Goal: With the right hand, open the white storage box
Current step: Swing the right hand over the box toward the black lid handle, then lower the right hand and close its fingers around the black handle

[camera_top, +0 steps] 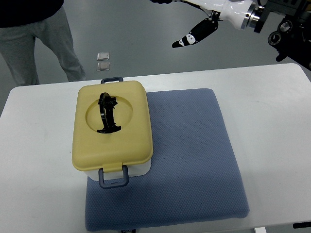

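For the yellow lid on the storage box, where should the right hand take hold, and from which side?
Probably the near latch first: it hangs clipped down over the front edge of the yellow lid, and a second latch shows at the far edge. The right hand hovers beyond the table, so come over the blue mat from the right.

box [112,128] on mat's [194,160] left

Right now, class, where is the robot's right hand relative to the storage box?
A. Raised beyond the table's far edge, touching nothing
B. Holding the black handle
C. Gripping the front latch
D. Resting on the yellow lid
A: the right hand hangs above the floor, well away from the storage box.
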